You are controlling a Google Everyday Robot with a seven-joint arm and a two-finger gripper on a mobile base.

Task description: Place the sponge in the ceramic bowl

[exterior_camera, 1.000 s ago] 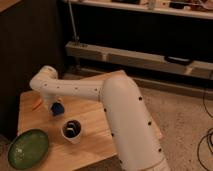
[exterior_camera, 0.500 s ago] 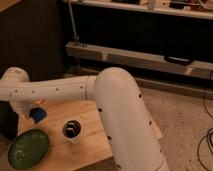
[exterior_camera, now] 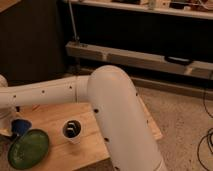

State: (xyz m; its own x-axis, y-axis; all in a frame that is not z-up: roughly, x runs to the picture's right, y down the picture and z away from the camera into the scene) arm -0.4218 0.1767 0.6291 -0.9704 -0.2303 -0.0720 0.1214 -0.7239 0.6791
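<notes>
The dark-blue sponge [exterior_camera: 22, 127] hangs just above the far rim of the glossy green ceramic bowl [exterior_camera: 28, 149], which sits at the table's front left corner. My gripper [exterior_camera: 12, 126] is at the left edge of the camera view, opening around the sponge, with most of the hand cut off by the frame. The white arm [exterior_camera: 60, 92] stretches left across the table from its big shoulder in the foreground.
A small white cup [exterior_camera: 73, 132] with a dark inside stands on the wooden table [exterior_camera: 50, 117], right of the bowl. The arm's shoulder [exterior_camera: 120, 120] hides the table's right part. Behind are a dark wall, a low shelf and speckled floor with cables at right.
The gripper has carried the sponge left and forward, from the table's back part to just over the green bowl's rim. The arm has swung further left.
</notes>
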